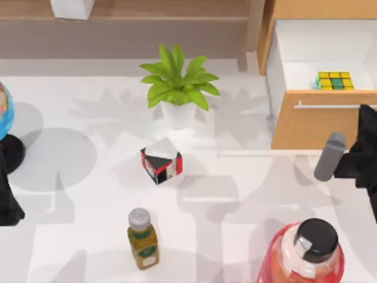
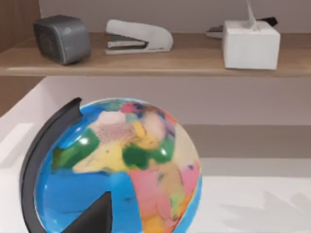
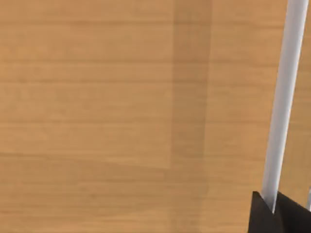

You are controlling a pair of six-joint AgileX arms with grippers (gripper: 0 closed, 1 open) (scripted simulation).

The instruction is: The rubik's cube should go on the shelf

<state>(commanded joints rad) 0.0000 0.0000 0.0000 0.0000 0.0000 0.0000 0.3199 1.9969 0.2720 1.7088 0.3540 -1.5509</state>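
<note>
A potted plant (image 1: pixel 177 88), a black-red-white box (image 1: pixel 161 163), a bottle (image 1: pixel 142 239) and a globe (image 2: pixel 119 170) stand on the table (image 1: pixel 235 200).

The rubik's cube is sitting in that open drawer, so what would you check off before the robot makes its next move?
1. Rubik's cube located: ok, it lies in the open drawer at the table's right.
2. Drawer open enough to reach in from above: ok, the cube is uncovered.
3. Right gripper position: ok, close against the drawer front at its metal bar handle.
4. Right gripper free of the handle: cannot tell.
5. Landing spot on the shelf: ok, bare wood between the stapler and the white box.
6. Left arm out of the way: ok, parked at the left edge beside the globe.
</note>
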